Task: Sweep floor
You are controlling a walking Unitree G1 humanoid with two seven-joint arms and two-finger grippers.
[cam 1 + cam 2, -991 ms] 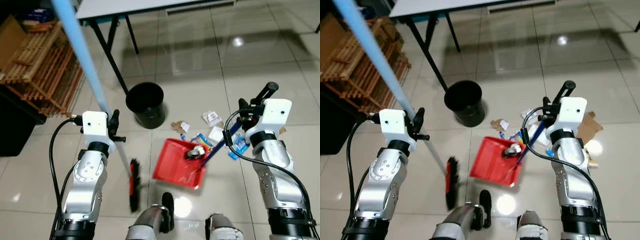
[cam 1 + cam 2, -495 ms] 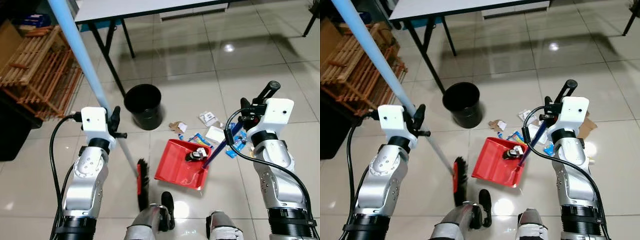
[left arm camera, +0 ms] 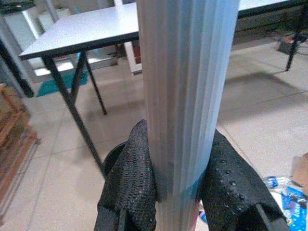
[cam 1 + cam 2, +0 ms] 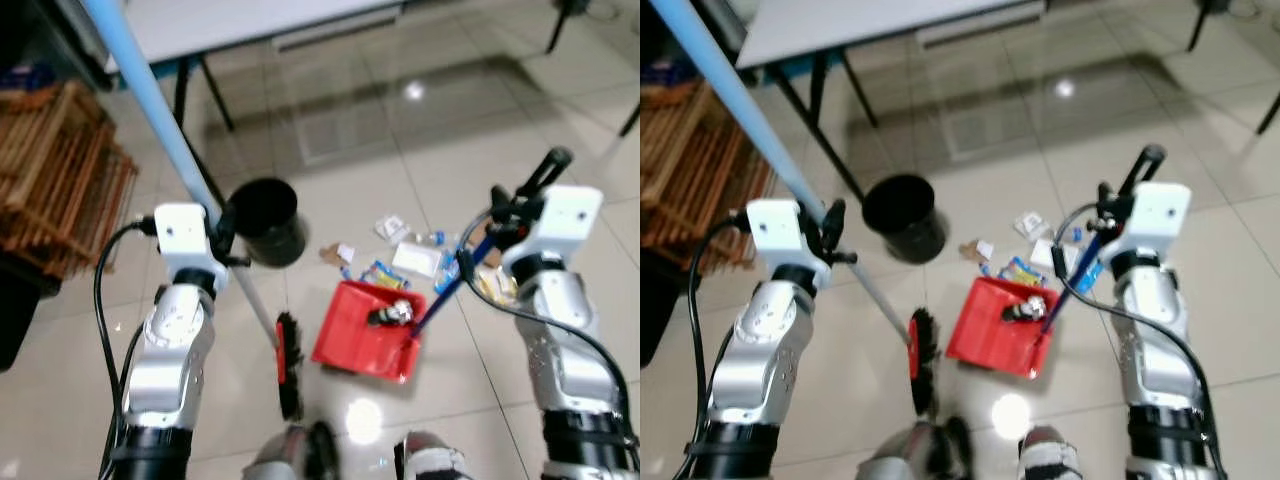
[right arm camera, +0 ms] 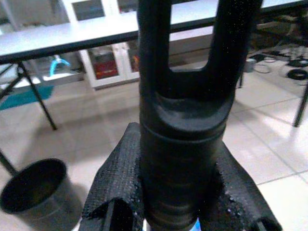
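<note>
Left wrist view: the ribbed pale-blue broom pole (image 3: 187, 96) is clamped between the two black textured fingers (image 3: 132, 183) of the left gripper (image 3: 180, 190). The black forked dustpan handle (image 5: 185, 120) is likewise clasped by the right gripper (image 5: 180, 192). The broom's red-and-black brush head (image 4: 287, 362) is seen on the tiled floor (image 4: 470, 140), just beside the red plastic dustpan (image 4: 365, 335). Scattered wrappers (image 4: 400, 255) lie near a black round bin (image 4: 262, 220).

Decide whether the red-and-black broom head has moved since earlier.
Yes: the red-and-black broom head has shifted rightward against the black round bin, closer to the red plastic dustpan.
</note>
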